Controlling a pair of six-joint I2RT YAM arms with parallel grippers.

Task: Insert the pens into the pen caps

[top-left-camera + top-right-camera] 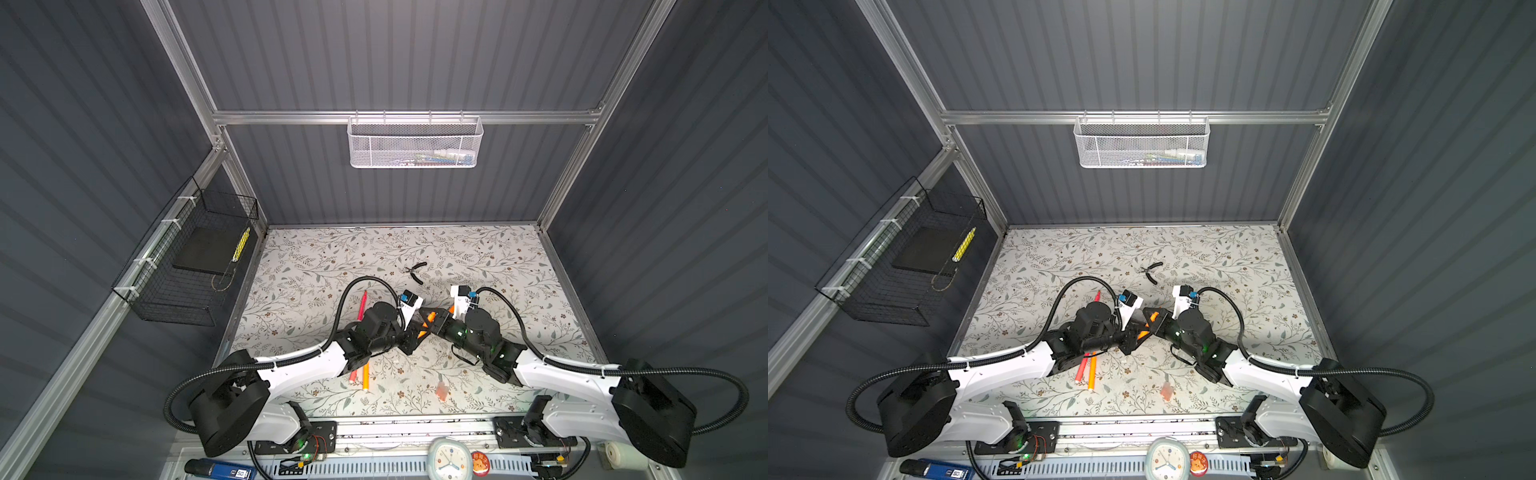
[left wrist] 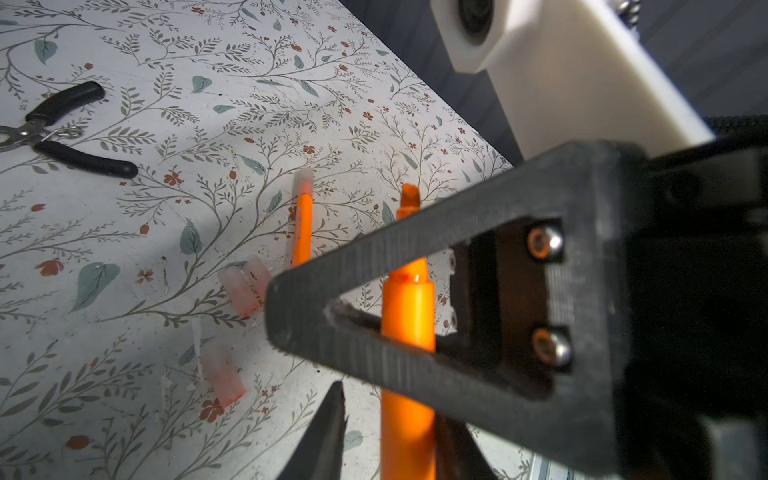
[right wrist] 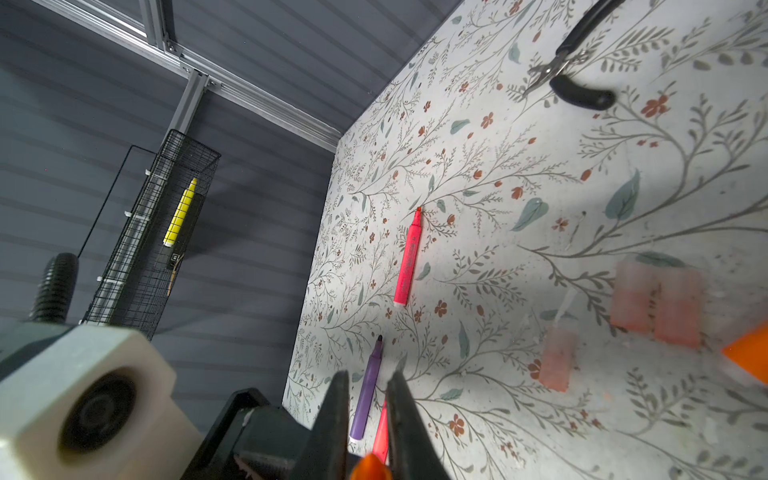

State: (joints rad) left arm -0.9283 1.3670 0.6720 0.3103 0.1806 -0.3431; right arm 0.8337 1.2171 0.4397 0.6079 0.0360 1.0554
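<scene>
Over the flowered table [image 1: 478,257], near the pliers [image 1: 417,271], your right claw [image 3: 369,378] is clamped on an orange pen [image 2: 407,307]. The left claw [image 2: 397,419] stands slightly apart around it, likely a handover that leaves the tip free. The caps [image 2: 245,286] lie on the near side of the pen.

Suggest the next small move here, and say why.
Probably close the left gripper on the orange pen, so that the right one can let go. The right gripper is shut on that pen, the left one's jaws stand loose around it, its tip is bare, and caps lie loose nearby.
</scene>
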